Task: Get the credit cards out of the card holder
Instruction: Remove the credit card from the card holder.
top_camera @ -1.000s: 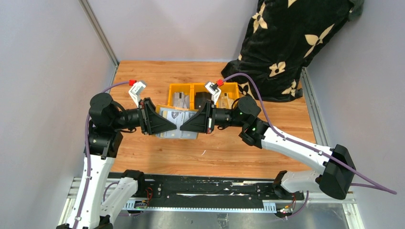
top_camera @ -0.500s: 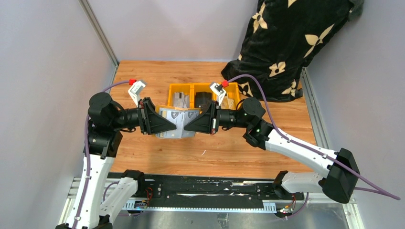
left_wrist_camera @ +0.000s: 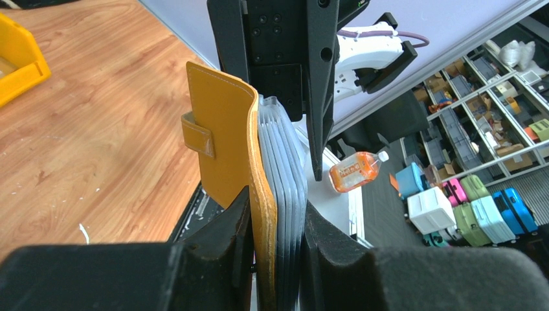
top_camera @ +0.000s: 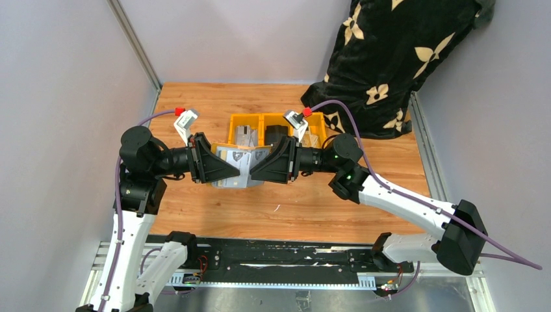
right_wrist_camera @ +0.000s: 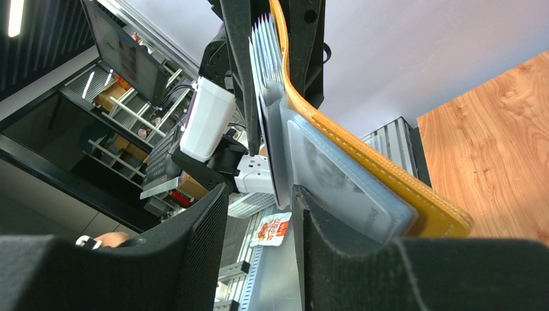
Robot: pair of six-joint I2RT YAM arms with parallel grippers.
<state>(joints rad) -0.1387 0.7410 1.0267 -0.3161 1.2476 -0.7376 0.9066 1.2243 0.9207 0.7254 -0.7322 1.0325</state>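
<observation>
The mustard-tan card holder (top_camera: 242, 162) hangs open in the air between both grippers, above the wooden table (top_camera: 305, 205). My left gripper (top_camera: 234, 170) is shut on its left edge; in the left wrist view the left gripper (left_wrist_camera: 277, 217) clamps the tan cover (left_wrist_camera: 223, 129) and the stack of grey pockets with pale cards (left_wrist_camera: 285, 168). My right gripper (top_camera: 253, 170) is at the holder's right edge. In the right wrist view the right gripper (right_wrist_camera: 259, 194) is open. A grey sheet edge (right_wrist_camera: 268, 97) lies between its jaws against the right finger, and the tan cover (right_wrist_camera: 382, 178) passes outside that finger.
Orange-yellow bins (top_camera: 317, 121) stand behind the holder, one with a black wallet (top_camera: 275, 134) and others with small items. A black floral bag (top_camera: 390, 58) fills the back right corner. Grey walls close the left and back sides.
</observation>
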